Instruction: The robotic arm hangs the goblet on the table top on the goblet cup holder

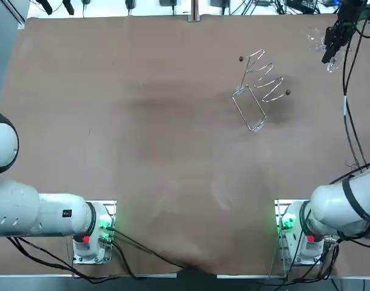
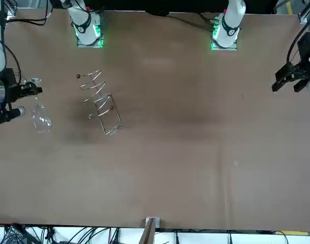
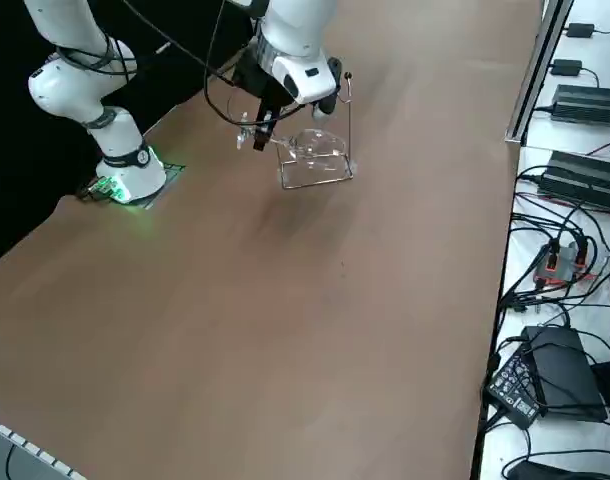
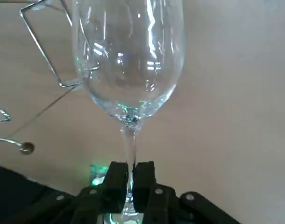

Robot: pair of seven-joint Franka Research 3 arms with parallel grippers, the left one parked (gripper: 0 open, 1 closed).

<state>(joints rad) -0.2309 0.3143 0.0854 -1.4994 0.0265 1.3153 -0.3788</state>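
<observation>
My right gripper [image 1: 330,48] is shut on the stem of a clear glass goblet [image 4: 128,60]. Its fingers [image 4: 117,182] pinch the thin stem just above the foot. In the top view the goblet's bowl [image 1: 315,38] points toward the table's far edge, at the far right corner. The goblet [image 2: 41,121] is tipped over sideways and held off the table. The wire goblet holder [image 1: 258,88], with zigzag prongs tipped by small brown balls, stands to the left of the gripper and apart from the glass. In the side view the goblet [image 3: 315,145] overlaps the holder [image 3: 330,175].
The brown tabletop [image 1: 142,133] stretches wide to the left of the holder. My arm's black cable [image 1: 349,115] hangs along the right edge. Power bricks and cables [image 3: 575,250] lie on a white surface beyond the table's side.
</observation>
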